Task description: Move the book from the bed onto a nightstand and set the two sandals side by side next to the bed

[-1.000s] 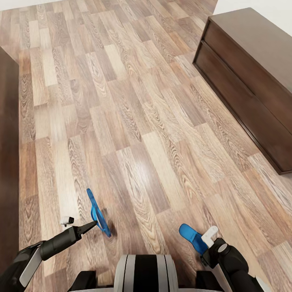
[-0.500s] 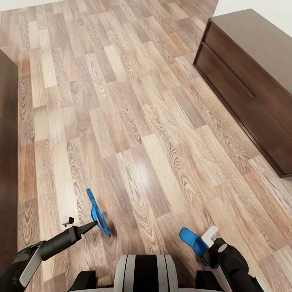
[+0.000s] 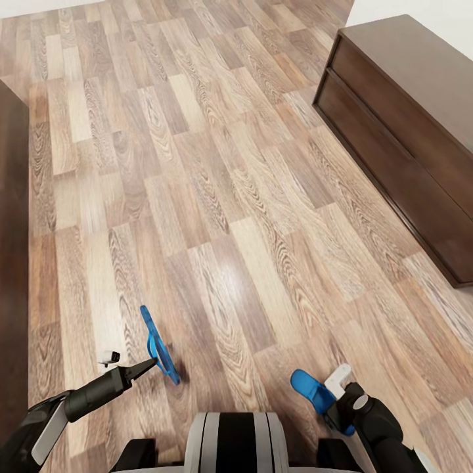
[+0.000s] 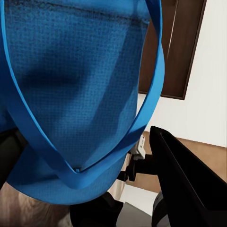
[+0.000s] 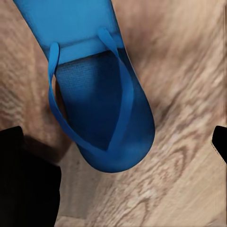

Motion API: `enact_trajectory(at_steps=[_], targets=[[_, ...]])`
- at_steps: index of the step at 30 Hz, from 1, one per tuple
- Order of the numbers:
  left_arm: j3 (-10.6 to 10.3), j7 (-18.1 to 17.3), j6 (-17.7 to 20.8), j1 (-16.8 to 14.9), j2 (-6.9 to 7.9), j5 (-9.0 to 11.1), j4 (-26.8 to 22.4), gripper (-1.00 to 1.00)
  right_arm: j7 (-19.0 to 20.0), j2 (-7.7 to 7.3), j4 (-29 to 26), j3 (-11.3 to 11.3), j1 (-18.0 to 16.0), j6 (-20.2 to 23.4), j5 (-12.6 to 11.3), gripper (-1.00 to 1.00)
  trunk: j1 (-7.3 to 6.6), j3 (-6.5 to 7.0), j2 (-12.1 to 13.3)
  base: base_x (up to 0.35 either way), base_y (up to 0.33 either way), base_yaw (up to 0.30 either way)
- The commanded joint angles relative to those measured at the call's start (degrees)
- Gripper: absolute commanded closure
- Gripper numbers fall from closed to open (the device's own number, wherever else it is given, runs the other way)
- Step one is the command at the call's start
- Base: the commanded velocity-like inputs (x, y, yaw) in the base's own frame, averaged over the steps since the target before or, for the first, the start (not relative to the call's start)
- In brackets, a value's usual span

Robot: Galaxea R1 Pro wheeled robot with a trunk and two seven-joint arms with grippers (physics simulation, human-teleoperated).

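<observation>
Blue, thin and probably flexible, each sandal (image 3: pixel 157 343) looks light; the thong straps offer grip. Left gripper (image 3: pixel 152 360) clasps one; the right gripper (image 3: pixel 336 401) apparently holds the other sandal (image 3: pixel 314 391).

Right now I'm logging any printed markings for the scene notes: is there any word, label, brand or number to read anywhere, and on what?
None: no readable text in these views.
Bright-blue flip-flop sandal in the left claw: plain.
Second blue sandal at the right claw: plain.
Dark-brown wood cabinet: unmarked.

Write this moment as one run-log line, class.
left gripper: shut on sandal | right gripper: holds second sandal | below: wood floor
</observation>
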Motion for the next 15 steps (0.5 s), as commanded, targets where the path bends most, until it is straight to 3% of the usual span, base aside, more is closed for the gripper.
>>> enact_trajectory(at_steps=[1,5,15], targets=[[0.0,0.1,0.4,0.0,0.01,0.1,0.0,1.00,0.5,-0.04,-0.1,0.1,0.0,0.1,0.6,-1.00,0.00,-0.03,0.0,0.116,0.000,0.000],[0.0,0.1,0.4,0.0,0.01,0.0,0.0,1.00,0.5,-0.04,-0.1,0.1,-0.1,-0.1,0.6,-1.00,0.00,-0.03,0.0,0.136,0.000,0.000],[0.1,0.1,0.4,0.0,0.01,0.1,0.0,1.00,0.5,-0.04,-0.1,0.1,-0.1,-0.1,0.6,-1.00,0.00,-0.03,0.0,0.012,0.000,0.000]])
